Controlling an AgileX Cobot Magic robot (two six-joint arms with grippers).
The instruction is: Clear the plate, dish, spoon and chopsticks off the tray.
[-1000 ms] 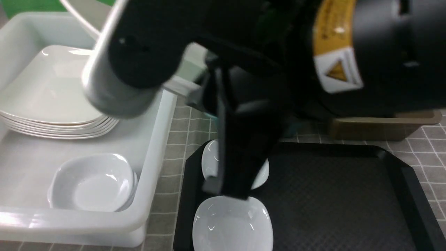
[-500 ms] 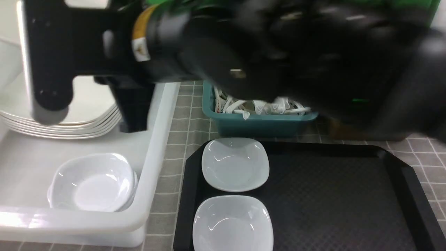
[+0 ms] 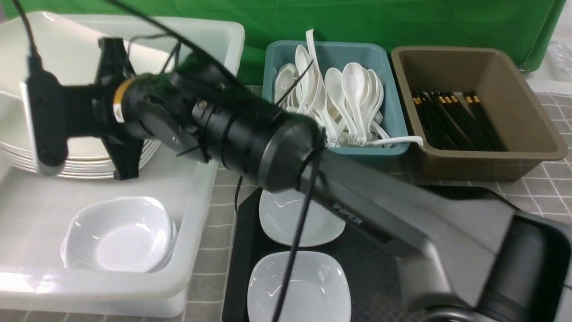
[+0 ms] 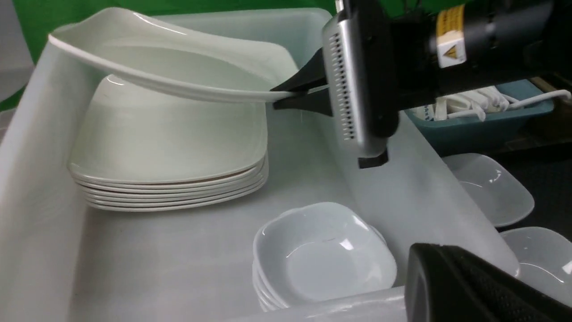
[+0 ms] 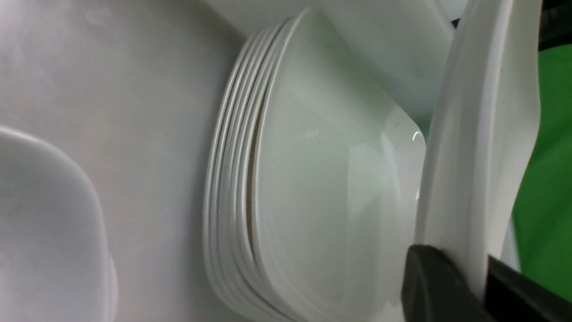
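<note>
Front view: most of the tray hidden behind the right arm's long link, its tool lost behind the wrist camera. Of the left tool, only one black corner, cut off at the frame edge; closed. From the left wrist: plate pinched by its rim in the right tool, tilted above the stack of plates in the white tub. Half a second back, a blurred arm across the teal bin and brown bin; now both uncovered. Two small dishes on the tray unmoved.
</note>
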